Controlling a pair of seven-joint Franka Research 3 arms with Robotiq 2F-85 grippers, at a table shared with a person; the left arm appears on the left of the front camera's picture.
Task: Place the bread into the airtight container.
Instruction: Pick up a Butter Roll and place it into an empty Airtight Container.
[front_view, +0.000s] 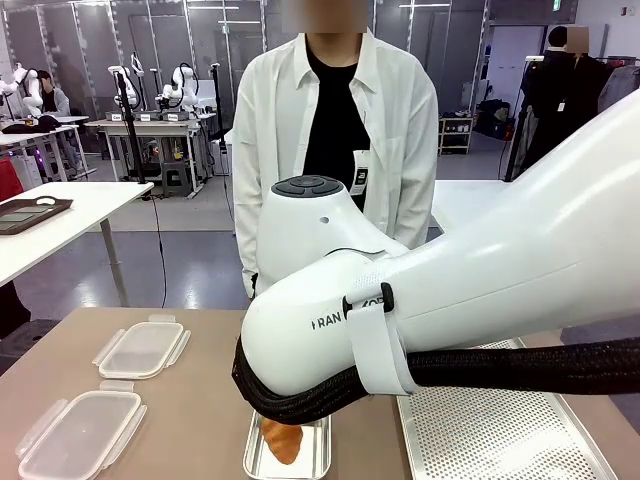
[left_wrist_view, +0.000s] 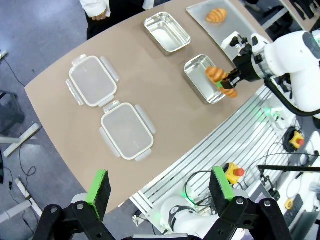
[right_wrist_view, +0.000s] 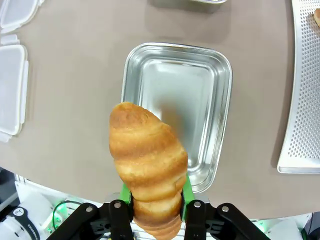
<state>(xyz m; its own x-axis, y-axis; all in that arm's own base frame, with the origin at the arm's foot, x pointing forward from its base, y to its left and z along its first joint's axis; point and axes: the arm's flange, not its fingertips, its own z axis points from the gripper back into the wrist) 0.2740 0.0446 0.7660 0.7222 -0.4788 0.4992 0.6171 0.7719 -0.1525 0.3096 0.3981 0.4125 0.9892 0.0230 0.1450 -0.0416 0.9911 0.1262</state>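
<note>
Golden-brown bread (right_wrist_view: 147, 165) is pinched between the green pads of the right gripper (right_wrist_view: 155, 196), hanging just above one corner of the open steel container (right_wrist_view: 200, 95) (its bottom is bare and shiny). Two clear plastic lids (left_wrist_view: 92, 87) lie flat, well apart from that container. The left gripper (left_wrist_view: 160, 187) hovers high above and away from the container, its fingers spread wide with nothing between them.
</note>
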